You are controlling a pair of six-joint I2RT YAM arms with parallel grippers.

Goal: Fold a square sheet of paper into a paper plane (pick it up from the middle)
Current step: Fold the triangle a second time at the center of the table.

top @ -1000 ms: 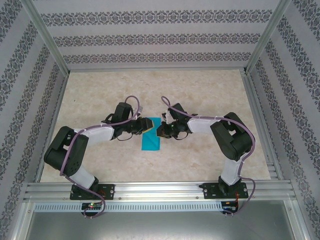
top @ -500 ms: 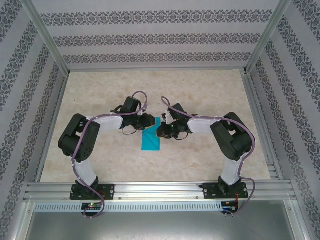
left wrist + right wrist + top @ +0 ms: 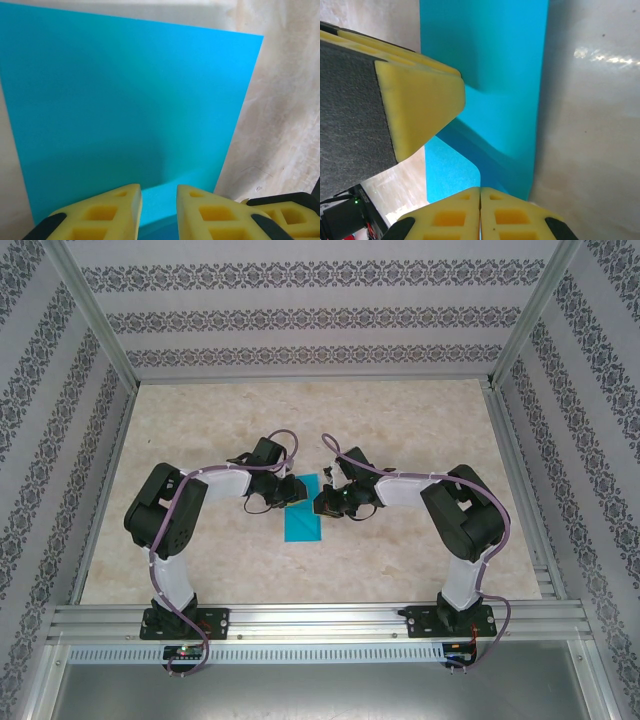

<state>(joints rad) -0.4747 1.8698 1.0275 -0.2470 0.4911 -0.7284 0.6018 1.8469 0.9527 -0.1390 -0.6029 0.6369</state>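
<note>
Cyan-blue sheet of paper lies on the pale marbled worktop, midway between the two arms, its longer sides running near to far. Over the sheet, in from its edges, sits the left end effector, its yellow fingers parted by a narrow gap with blue showing through; whether any paper is caught between them I cannot tell. On the sheet's right side, the right end effector has its fingers pressed flush together, and a raised crease runs across the paper towards them; whether a layer is pinched there I cannot tell
</note>
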